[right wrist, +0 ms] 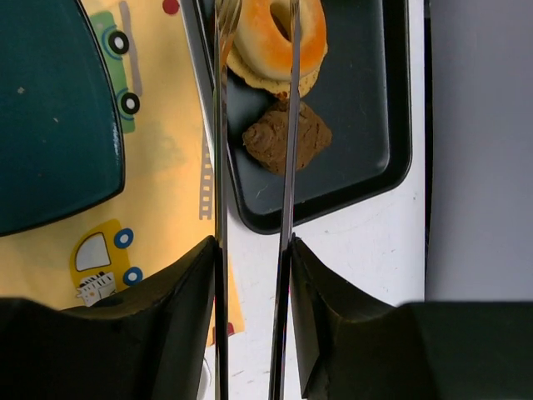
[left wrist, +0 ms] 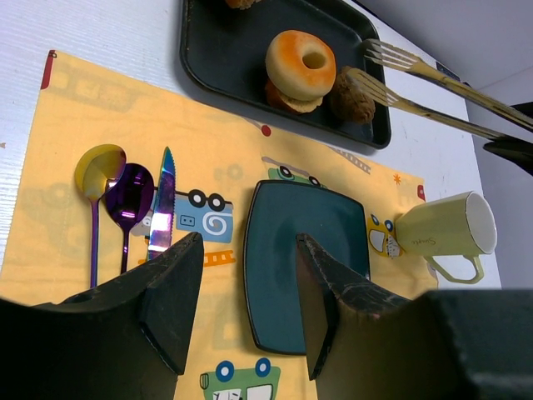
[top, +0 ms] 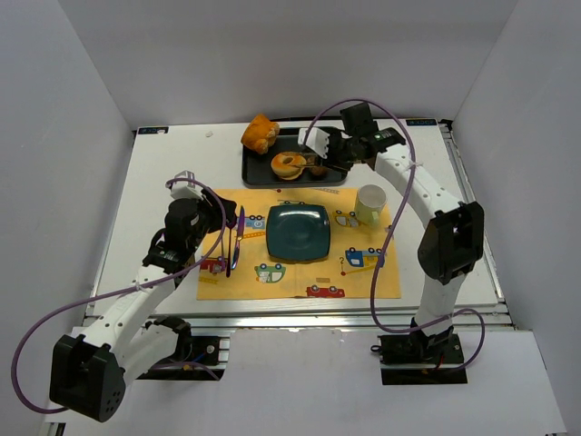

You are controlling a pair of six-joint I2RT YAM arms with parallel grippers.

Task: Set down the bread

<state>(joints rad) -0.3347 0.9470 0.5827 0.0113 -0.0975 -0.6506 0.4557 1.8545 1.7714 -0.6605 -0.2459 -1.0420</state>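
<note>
Right gripper [right wrist: 250,250] pinches a pair of gold tongs [right wrist: 218,167] between its fingers. The tong tips reach the bread [right wrist: 275,42], which sits ahead of it on the black tray [right wrist: 366,125] with a brown ball [right wrist: 287,135] against its near side. Left gripper [left wrist: 246,275] hangs spread over the yellow placemat [left wrist: 83,117], with the teal plate [left wrist: 333,217] just ahead.

Round bread ring [left wrist: 287,65]: golden-orange top, pale centre, tan lower half. Rectangular tray [left wrist: 225,58]: glossy black. Rough ball [left wrist: 354,96]: dark brown. Lumpy pastry [top: 260,133]: orange-brown. Rectangular placemat [left wrist: 83,108]: yellow, printed with blue, green and red cartoon cars. Square plate [left wrist: 283,250]: plain dark teal. Mug [left wrist: 433,233]: pale yellow-green. Cutlery: gold spoon [left wrist: 100,171], metallic purple spoon [left wrist: 127,196], knife [left wrist: 162,204] with iridescent blue-green blade. Fork-tipped tongs [left wrist: 416,71]: gold. Left claw [left wrist: 250,292] and right claw [right wrist: 250,275]: matte black. Desk [top: 172,173]: white.
</note>
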